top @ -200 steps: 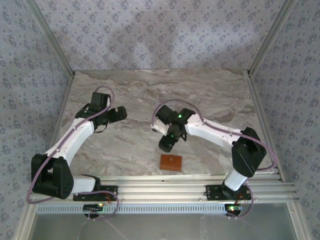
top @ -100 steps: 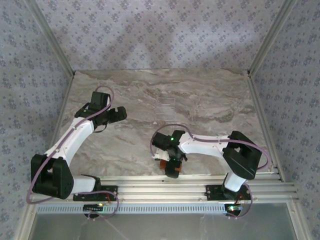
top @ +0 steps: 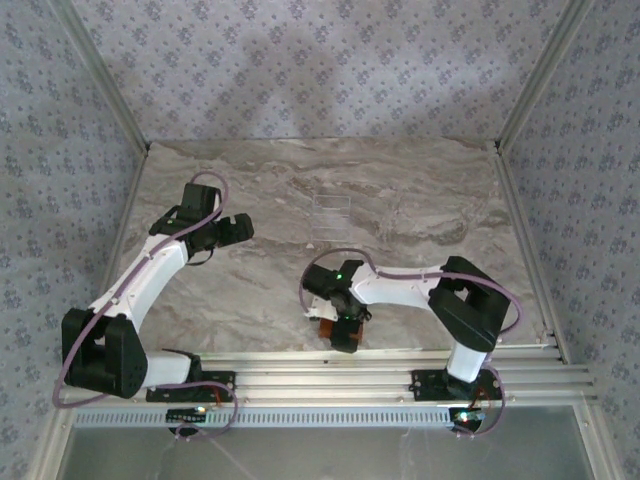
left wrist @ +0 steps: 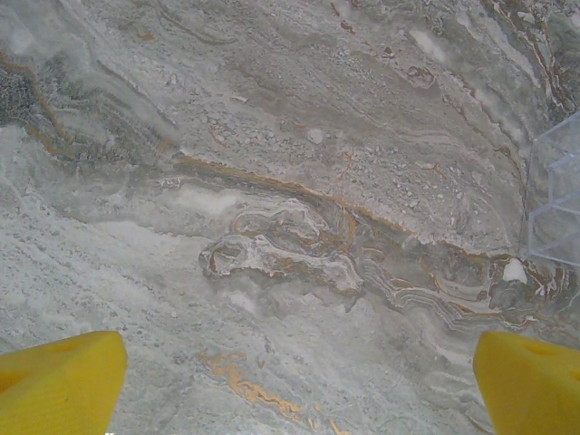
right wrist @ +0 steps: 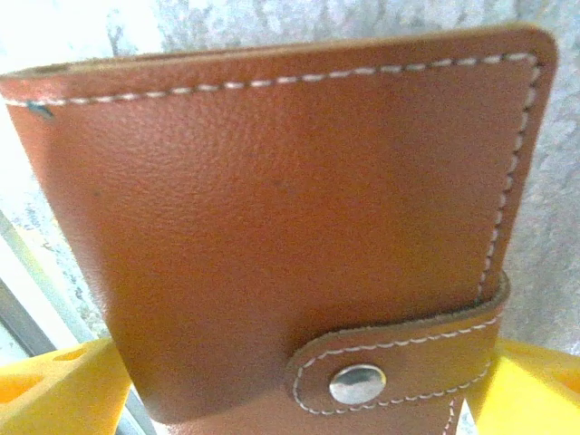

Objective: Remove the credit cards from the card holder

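Closed orange-brown leather card holder (right wrist: 272,227), snap strap fastened, lies on grey marble tabletop (left wrist: 272,136), well nearer the arm bases than clear ridged plastic tray (top: 331,215). Right gripper (right wrist: 294,385) straddles it, jaws wide; contact unclear. Left gripper (left wrist: 299,390), left of tray: jaws wide, empty.

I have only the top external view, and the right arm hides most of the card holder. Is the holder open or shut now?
Observer: Shut. In the right wrist view the card holder has its strap fastened by a metal snap.
Operator: Where are the fingers of the right tool?
Observer: One yellow finger on each side of the holder, spread wide.
Operator: And the left tool?
Observer: Open, above the bare marble table, with a clear tray at its view's right edge.
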You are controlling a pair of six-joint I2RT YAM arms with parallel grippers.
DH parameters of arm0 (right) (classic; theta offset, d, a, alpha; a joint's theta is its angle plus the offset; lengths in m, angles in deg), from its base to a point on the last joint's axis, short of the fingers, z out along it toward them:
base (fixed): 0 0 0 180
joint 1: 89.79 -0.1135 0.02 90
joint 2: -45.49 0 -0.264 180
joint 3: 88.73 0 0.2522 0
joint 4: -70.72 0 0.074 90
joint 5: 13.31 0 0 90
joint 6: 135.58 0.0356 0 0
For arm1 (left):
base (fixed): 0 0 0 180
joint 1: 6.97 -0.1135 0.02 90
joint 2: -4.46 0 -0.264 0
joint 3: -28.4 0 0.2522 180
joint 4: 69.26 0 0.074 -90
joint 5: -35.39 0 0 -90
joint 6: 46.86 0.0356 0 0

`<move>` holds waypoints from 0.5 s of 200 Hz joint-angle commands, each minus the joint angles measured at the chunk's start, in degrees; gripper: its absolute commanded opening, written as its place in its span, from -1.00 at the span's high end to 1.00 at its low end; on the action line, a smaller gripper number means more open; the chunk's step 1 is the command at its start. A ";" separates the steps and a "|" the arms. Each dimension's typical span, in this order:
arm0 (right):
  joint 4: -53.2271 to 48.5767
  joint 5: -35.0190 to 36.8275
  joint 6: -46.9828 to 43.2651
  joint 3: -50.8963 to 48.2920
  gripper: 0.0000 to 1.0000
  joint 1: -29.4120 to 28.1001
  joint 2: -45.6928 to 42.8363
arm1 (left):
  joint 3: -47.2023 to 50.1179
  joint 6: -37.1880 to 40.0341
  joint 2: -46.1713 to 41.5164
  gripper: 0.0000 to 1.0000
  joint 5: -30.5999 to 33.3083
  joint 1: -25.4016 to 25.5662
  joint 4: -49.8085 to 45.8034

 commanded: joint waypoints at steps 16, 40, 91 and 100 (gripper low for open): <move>0.28 -4.28 -1.09 2.34 -0.70 1.62 1.00 | -1.96 -0.70 -0.44 -0.97 0.51 0.35 -0.73; 1.34 -3.85 2.09 3.43 -0.56 2.68 1.08 | -1.96 -0.64 -0.19 -0.97 0.46 0.35 -0.73; -2.29 0.33 21.25 15.64 -0.40 4.61 9.96 | -1.85 -1.76 0.19 -0.97 -0.34 0.52 -0.98; -2.49 0.85 25.11 17.25 -0.40 4.46 10.82 | -1.93 -1.88 0.23 -0.97 -0.62 0.50 -1.07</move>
